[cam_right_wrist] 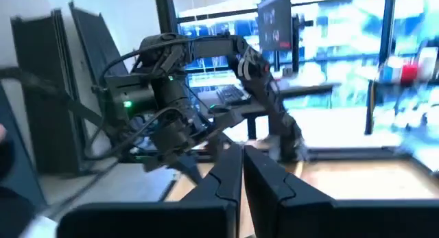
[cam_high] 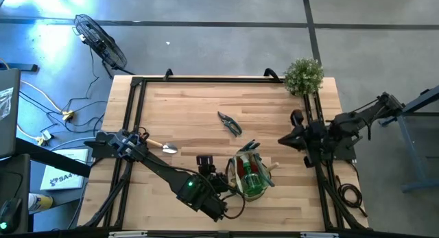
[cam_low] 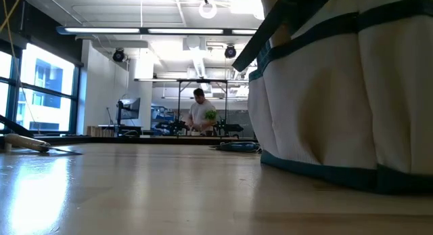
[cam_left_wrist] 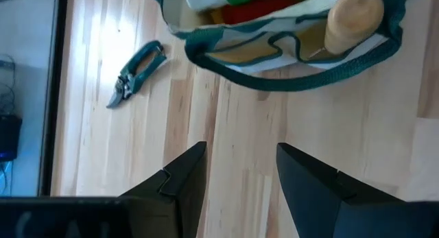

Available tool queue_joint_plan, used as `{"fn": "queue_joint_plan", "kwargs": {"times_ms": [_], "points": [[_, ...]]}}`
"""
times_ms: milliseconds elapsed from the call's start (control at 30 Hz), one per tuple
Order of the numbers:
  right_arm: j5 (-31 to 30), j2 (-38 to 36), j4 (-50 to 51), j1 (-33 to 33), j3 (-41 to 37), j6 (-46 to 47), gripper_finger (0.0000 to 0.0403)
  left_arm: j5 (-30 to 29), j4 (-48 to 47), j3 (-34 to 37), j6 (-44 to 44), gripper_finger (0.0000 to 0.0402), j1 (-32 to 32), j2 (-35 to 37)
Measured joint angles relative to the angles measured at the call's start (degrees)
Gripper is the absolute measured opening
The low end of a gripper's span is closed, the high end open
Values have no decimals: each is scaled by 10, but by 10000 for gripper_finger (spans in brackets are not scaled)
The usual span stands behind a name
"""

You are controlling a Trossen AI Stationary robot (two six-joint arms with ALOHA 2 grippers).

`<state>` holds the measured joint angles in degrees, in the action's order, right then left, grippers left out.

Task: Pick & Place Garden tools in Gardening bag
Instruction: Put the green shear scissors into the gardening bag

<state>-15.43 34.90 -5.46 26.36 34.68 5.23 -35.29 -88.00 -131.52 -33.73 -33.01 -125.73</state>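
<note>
High view shows the gardening bag on the bench, already holding some tools. Shears and a trowel lie outside, not yet packed. Left claw is partly open, empty, beside the bag. Right claw is moving, closed, empty.

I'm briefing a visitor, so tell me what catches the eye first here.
The stuffed garden bag near the table's front edge, with a green bottle and wooden handle poking out. The left hand hangs open just beside it. Pruning shears lie alone mid-table, and a bushy plant marks the far right corner.
</note>
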Motion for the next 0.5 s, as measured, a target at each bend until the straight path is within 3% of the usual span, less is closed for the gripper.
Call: {"fn": "queue_joint_plan", "kwargs": {"times_ms": [133,367,500], "points": [[18,4,-4,-33,0,-20,36,4,-11,0,-16,168,-3,0],[-52,53,-38,-99,4,23,142,6,-21,0,-65,168,-20,0],[-50,87,-40,-143,28,22,186,0,-20,0,-88,168,-32,0]]}}
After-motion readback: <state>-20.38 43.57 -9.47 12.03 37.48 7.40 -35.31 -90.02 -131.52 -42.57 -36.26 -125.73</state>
